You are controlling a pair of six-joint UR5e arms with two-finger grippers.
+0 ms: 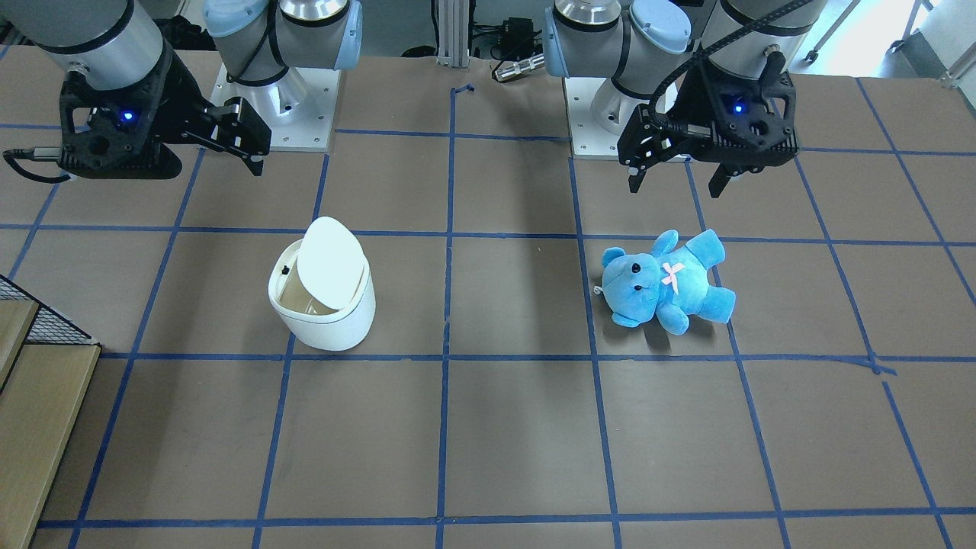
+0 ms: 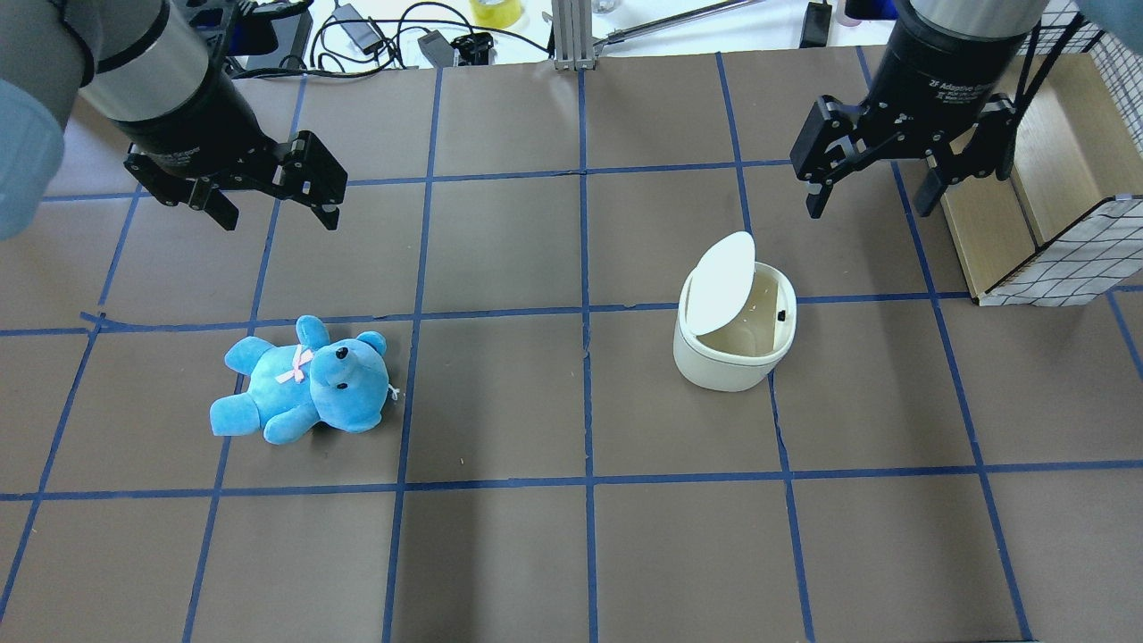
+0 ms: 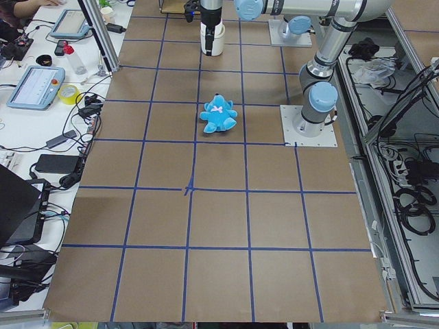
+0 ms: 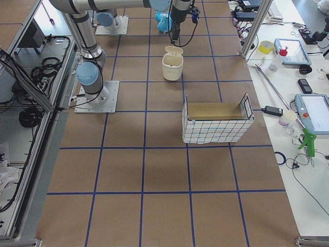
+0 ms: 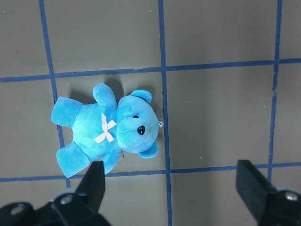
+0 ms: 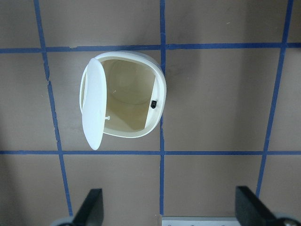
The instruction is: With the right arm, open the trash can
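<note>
On brown paper [image 2: 500, 402], rounded white plastic trash can [image 2: 728, 364] — flat lid [image 2: 721, 284] raised — right hand [image 2: 868, 212] spread.

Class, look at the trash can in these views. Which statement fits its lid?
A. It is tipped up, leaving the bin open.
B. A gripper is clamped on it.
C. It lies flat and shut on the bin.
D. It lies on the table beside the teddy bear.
A: the lid stands tilted up on the trash can, whose tan inside shows, while the right gripper hangs open and apart from it.
</note>
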